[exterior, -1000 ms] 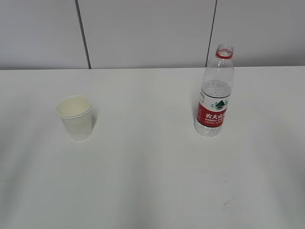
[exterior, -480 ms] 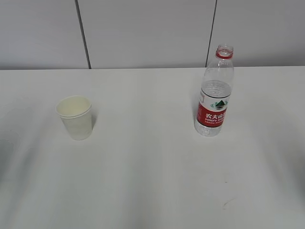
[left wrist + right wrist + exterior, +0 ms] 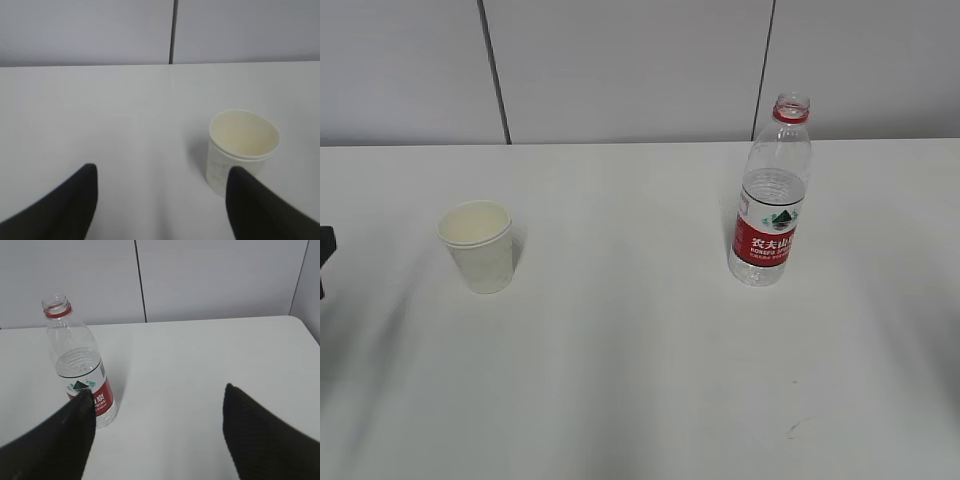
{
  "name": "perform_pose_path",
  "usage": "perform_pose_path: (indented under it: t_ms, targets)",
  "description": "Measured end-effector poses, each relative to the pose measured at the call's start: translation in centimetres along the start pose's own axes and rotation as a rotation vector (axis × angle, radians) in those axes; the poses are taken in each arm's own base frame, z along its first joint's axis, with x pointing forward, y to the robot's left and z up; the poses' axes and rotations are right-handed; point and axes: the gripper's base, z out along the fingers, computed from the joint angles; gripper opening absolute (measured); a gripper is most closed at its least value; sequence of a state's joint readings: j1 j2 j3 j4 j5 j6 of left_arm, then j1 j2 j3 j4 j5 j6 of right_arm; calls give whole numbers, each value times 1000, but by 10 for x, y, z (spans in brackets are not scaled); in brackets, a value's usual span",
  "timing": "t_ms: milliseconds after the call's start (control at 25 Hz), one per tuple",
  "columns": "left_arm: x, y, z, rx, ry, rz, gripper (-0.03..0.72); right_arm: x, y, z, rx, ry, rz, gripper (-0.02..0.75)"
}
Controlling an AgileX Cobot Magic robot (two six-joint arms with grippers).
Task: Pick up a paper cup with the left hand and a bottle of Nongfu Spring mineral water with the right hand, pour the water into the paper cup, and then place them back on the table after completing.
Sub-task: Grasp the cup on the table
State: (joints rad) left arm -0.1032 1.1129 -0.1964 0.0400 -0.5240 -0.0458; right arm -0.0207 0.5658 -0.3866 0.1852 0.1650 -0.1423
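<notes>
An empty white paper cup (image 3: 477, 246) stands upright on the white table (image 3: 630, 350) at the left. An uncapped Nongfu Spring bottle (image 3: 771, 205) with a red label, about half full of clear water, stands upright at the right. My left gripper (image 3: 160, 172) is open and empty; the cup (image 3: 241, 149) sits ahead, just past its right finger (image 3: 250, 205). A bit of black from the left arm (image 3: 325, 255) shows at the exterior view's left edge. My right gripper (image 3: 157, 395) is open and empty; the bottle (image 3: 80, 365) stands beyond its left finger (image 3: 65, 435).
A grey panelled wall (image 3: 620, 70) with dark vertical seams runs behind the table's far edge. A faint scuff mark (image 3: 798, 428) lies on the tabletop at the front right. The table's right edge (image 3: 305, 330) shows in the right wrist view.
A black part of the left arm has come into the exterior view at the left edge. The cup and bottle have not moved.
</notes>
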Motion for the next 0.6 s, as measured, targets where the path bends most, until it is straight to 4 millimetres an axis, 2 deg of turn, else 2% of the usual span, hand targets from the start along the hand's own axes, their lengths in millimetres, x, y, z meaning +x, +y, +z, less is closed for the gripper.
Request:
perform_pose_path:
  t_ms: [240,600]
  targets:
    - [10,-11,22,123,-48,62,492,-1,0,0,2,-14,0,587]
    - [29,-17,37,203,5,92,492,-2,0,0,4,-22,0,587]
